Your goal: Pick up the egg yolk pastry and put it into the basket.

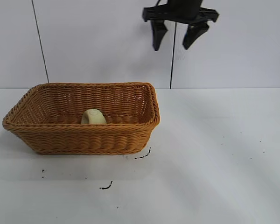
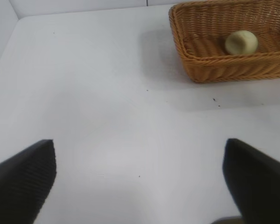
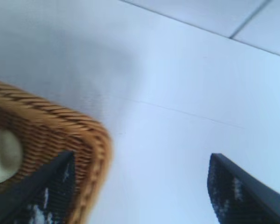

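The basket (image 1: 84,119) stands on the white table (image 1: 214,154), toward the left side in the exterior view. The egg yolk pastry (image 1: 94,117) lies on the basket floor, close to the near wall and roughly midway along it; whether it touches that wall cannot be told. The right gripper (image 1: 176,35) hangs high above the table, beyond the basket's right end, its fingers spread apart and holding nothing. In the right wrist view, the basket's braided corner (image 3: 91,140) and the pastry (image 3: 4,156) appear beside one dark finger (image 3: 51,186). The left gripper (image 2: 140,182) is released as well, its two fingers wide apart over bare table, well away from the basket (image 2: 224,65). A few small dark marks (image 1: 106,186) dot the table in front of the basket.
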Available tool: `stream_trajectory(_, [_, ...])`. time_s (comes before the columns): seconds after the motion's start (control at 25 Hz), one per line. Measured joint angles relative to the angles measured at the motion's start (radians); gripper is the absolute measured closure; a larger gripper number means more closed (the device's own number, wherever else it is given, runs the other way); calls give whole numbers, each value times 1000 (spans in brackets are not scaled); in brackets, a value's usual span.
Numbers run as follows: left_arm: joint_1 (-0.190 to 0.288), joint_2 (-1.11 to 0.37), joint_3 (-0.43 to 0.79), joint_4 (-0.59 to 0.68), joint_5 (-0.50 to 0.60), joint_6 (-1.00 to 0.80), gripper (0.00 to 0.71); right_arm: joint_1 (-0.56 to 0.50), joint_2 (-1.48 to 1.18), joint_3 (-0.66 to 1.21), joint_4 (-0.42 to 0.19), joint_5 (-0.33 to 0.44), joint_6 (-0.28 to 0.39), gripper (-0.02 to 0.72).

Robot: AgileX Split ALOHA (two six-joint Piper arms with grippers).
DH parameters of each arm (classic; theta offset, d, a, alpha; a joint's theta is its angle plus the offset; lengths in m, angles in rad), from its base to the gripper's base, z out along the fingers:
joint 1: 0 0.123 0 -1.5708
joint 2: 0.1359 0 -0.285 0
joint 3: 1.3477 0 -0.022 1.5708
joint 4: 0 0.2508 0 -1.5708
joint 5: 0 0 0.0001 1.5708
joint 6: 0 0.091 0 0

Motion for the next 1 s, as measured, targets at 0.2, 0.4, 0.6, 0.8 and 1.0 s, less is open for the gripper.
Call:
stream_trajectory(0.2, [0,0,0,0,0,0,14,-134,0,0,-7,1,0,142])
stream_trajectory(0.4, [0,0,0,0,0,0,14,-195,-20,8,0,3,0,142])
stream_trajectory(0.6, [0,0,0,0,0,0,14,-219,-92,98,0,2,0,142])
stream_trajectory(0.8, [0,0,0,0,0,0,14,-221,-261,322,0,1,0,142])
stream_trajectory(1.0, [0,0,0,0,0,0,14,-221,-507,606,0,1,0,142])
